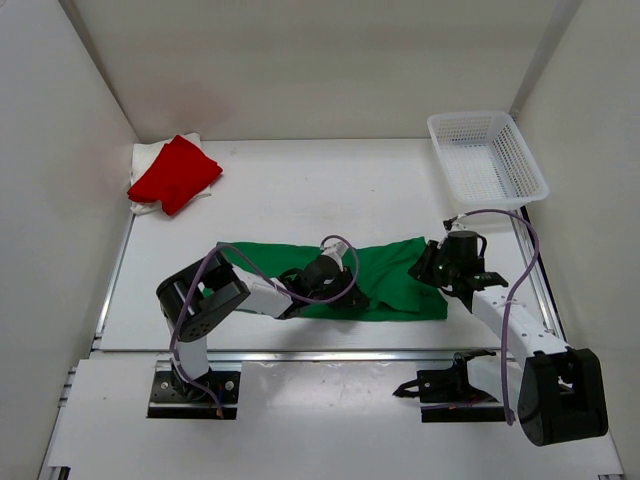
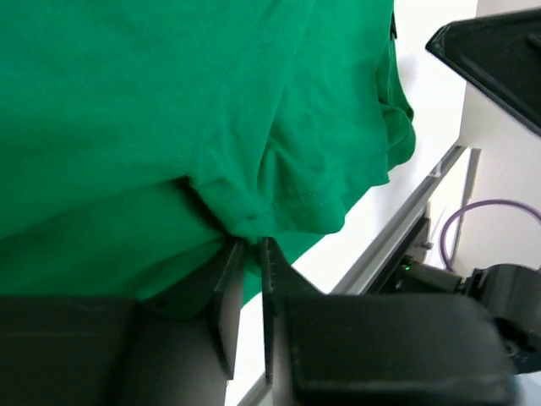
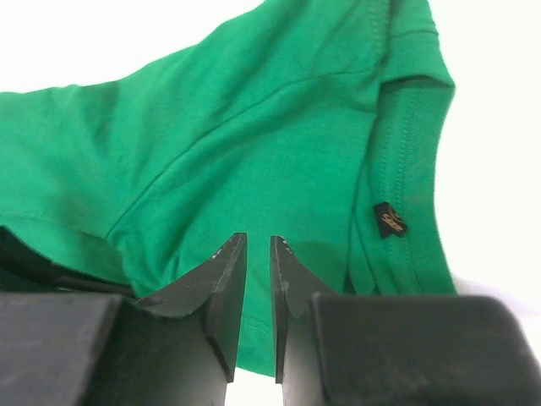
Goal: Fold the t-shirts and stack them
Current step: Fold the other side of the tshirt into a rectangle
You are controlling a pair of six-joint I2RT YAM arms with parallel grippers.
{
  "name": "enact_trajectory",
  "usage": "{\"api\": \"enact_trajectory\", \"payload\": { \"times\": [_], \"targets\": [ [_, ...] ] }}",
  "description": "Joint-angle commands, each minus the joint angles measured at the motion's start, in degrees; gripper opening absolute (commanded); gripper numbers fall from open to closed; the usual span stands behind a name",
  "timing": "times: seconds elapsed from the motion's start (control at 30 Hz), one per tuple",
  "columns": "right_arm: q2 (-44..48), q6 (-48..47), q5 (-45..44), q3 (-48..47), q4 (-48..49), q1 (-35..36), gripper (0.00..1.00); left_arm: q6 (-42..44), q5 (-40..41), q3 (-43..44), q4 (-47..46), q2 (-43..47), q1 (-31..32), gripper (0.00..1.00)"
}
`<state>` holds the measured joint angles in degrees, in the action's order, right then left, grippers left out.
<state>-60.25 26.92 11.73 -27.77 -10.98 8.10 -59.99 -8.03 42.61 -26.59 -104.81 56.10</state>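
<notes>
Green t-shirt (image 1: 385, 275): long band mid-table, awaiting fold. Left gripper (image 2: 252, 244): pinching bunched edge, likely for lifting. Right gripper (image 3: 259, 238): nearly pressed together near collar; hold undeterminable.

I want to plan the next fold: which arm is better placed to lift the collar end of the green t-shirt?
Right. The right gripper sits at the right end of the green t-shirt, the collar and its label just beside its fingertips. The left gripper pinches a fold at mid-shirt.
</notes>
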Motion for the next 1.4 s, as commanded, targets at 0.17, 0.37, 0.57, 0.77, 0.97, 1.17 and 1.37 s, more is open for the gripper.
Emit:
{"api": "enact_trajectory", "payload": {
  "times": [0.17, 0.37, 0.57, 0.77, 0.97, 1.17, 1.37],
  "targets": [
    [1.4, 0.3, -1.9, 3.4, 2.8, -1.2, 0.16, -1.8, -1.5, -1.8, -2.1, 3.8, -0.1, 0.1],
    [2.2, 0.3, -1.0, 5.2, 1.8, -3.3, 0.16, -4.1, -4.0, -5.5, -5.5, 4.6, -1.1, 0.09],
    [0.7, 0.0, -0.8, 6.4, 3.0, -4.7, 0.17, -4.2, -5.0, -8.2, -6.5, 5.3, -2.1, 0.11],
    [0.3, 0.0, -1.5, 4.8, 1.8, -4.7, 0.16, -1.9, -7.0, -9.5, -7.1, 6.8, -3.1, 0.53],
    [0.7, -1.2, -0.7, 0.2, 2.6, -5.8, 0.26, 5.6, -6.5, -8.9, 1.9, 15.3, -5.5, 0.61],
    [-9.5, -1.0, 5.6, -2.3, 10.7, -9.7, 0.32, 8.4, -9.5, -10.2, 4.9, 20.8, -18.4, 0.59],
    [-17.1, -1.4, 5.3, -7.8, 12.3, -10.2, 0.33, 8.5, -15.0, -12.7, 3.7, 18.2, -37.0, 0.58]
  ]
}}
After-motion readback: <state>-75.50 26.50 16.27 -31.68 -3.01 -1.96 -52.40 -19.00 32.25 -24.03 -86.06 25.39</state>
